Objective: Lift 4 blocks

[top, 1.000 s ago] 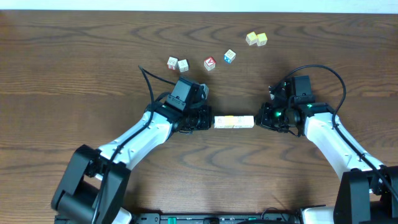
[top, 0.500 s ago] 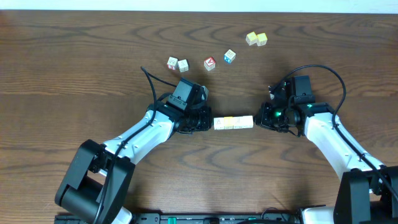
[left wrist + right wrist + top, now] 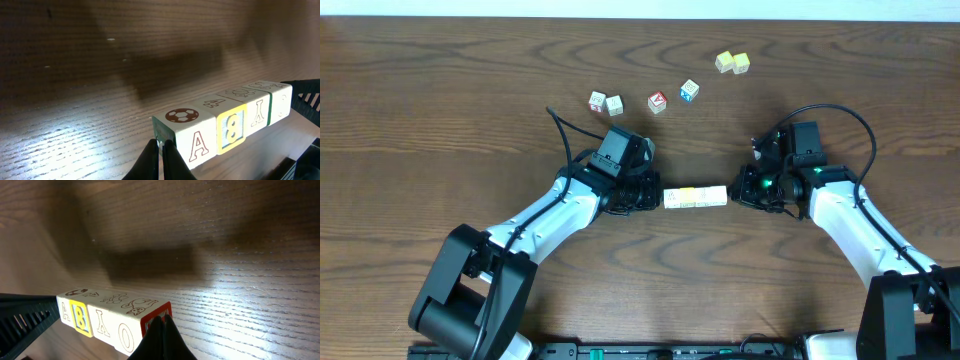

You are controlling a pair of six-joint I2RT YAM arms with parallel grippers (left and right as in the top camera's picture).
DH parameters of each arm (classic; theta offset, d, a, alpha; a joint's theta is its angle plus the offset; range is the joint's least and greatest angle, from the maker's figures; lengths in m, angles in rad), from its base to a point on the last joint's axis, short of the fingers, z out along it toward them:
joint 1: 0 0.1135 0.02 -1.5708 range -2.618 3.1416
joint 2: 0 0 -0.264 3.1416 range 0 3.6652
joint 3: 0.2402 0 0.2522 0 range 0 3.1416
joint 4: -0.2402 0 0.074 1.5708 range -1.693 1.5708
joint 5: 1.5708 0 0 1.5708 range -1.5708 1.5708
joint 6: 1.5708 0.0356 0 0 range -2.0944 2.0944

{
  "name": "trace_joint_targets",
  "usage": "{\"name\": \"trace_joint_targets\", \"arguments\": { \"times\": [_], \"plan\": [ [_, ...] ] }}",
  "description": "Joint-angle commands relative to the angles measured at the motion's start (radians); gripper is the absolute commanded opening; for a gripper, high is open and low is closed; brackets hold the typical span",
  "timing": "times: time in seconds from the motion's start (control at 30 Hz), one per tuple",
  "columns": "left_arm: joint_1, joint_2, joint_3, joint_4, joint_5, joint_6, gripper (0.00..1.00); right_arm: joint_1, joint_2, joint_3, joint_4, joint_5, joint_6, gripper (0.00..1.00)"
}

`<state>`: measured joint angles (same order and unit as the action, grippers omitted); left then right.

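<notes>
Dark wood table [image 3: 440,100]; a row of four alphabet blocks [image 3: 696,197] is squeezed endwise between left gripper [image 3: 657,197] and right gripper [image 3: 733,194], each with fingers closed together

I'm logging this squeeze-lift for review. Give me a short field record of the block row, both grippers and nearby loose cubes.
row: four cream alphabet blocks, end to end in one bar
left gripper: shut, tips pressed on the football-marked end
right gripper: shut, tips pressed on the red-bordered end
height: shadow lies apart from the row, likely off the brown wooden table
others: red-faced cube, blue-faced cube, untouched beyond
</notes>
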<state>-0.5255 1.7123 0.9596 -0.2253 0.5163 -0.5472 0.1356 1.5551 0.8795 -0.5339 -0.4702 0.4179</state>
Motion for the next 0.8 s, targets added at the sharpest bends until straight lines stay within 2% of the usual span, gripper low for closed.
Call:
{"name": "trace_joint_targets", "arguments": {
  "times": [0.0,0.77],
  "plan": [
    [-0.024,0.009,0.007,0.025,0.077,-0.005,0.07,0.035,0.003,-0.010,0.004,-0.148,0.015,0.01],
    [-0.024,0.034,0.007,0.025,0.078,-0.012,0.07,0.036,0.075,-0.011,0.051,-0.183,0.015,0.01]
  ]
}}
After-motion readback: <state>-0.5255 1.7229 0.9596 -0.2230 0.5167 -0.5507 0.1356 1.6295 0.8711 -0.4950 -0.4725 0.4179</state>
